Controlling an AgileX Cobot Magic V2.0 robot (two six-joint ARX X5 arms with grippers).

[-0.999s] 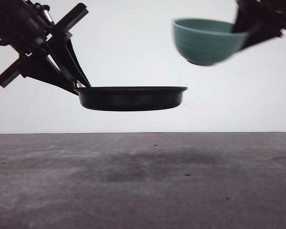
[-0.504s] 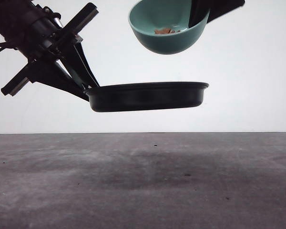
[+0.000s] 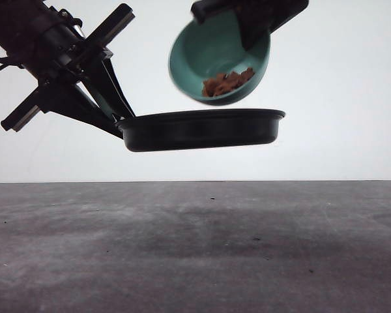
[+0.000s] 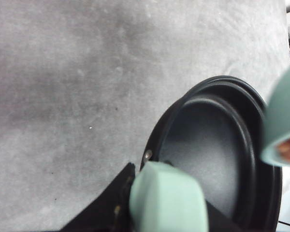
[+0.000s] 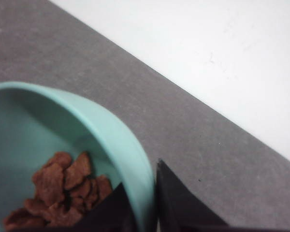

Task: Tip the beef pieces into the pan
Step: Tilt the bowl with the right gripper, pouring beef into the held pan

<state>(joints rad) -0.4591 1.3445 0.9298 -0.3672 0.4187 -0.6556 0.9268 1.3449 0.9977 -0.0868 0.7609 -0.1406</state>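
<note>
Tipped further since half a second ago, your bowl now leans toward the pan.

Your right gripper (image 3: 251, 26), top centre of the front frame, is clamped on the rim of the teal bowl (image 3: 208, 55), mouth turned down-left; the beef pieces (image 3: 229, 82) sit heaped at its low lip, directly above the right half of the pan (image 3: 202, 129). Your left gripper (image 4: 162, 212) grips the mint handle (image 4: 166, 198), holding the pan level mid-frame, clear of the table (image 3: 195, 248). Keep rolling; the drop line falls inside the rim.

Left arm (image 3: 49, 49), upper left: matte black, angular crossed bars, thin cable. Right gripper (image 3: 251, 13), top centre: black, blocky.
</note>
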